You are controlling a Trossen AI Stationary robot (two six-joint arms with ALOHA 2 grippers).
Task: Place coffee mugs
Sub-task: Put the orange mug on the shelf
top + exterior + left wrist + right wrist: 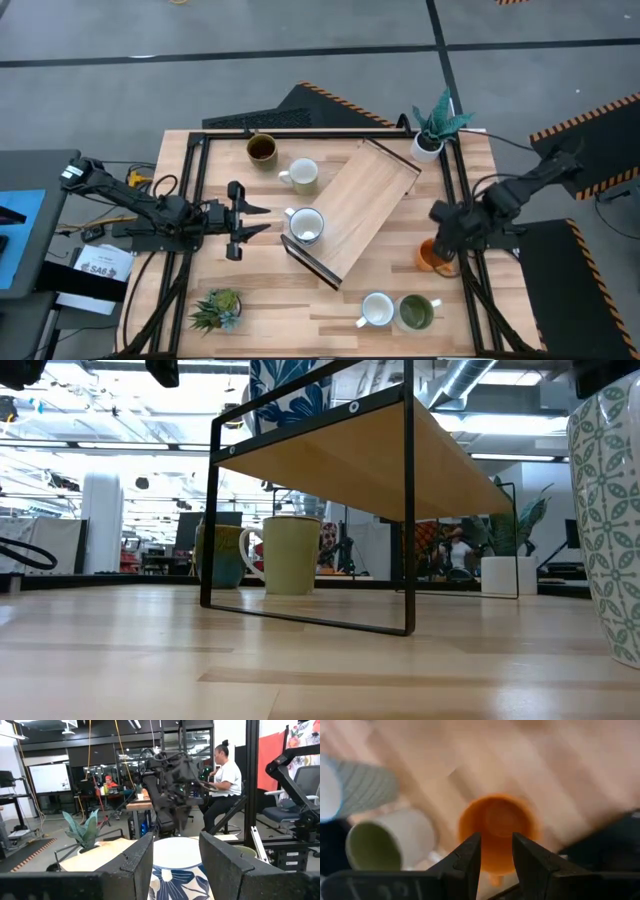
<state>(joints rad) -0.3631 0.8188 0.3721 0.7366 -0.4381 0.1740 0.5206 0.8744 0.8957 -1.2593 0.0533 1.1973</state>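
Observation:
Six mugs show in the high view. The white blue-flowered mug (305, 225) (175, 870) stands on the left edge of the wooden shelf (360, 205). My left gripper (266, 221) (176, 862) is open, level with that mug and just left of it, without touching. The orange mug (430, 258) (496, 827) stands on the table by the right rail. My right gripper (440, 240) (496, 851) hovers above it, its fingers a little apart. The dark brown mug (262, 148) and a pale mug (302, 175) stand far left. A white mug (377, 310) and the olive green mug (417, 312) stand near.
The black-framed shelf (330, 450) lies slantwise across the table's middle. A white pot with teal leaves (432, 135) stands at the far right corner, and a spiky green plant (218, 308) at the near left. People sit at desks (222, 780) beyond the table.

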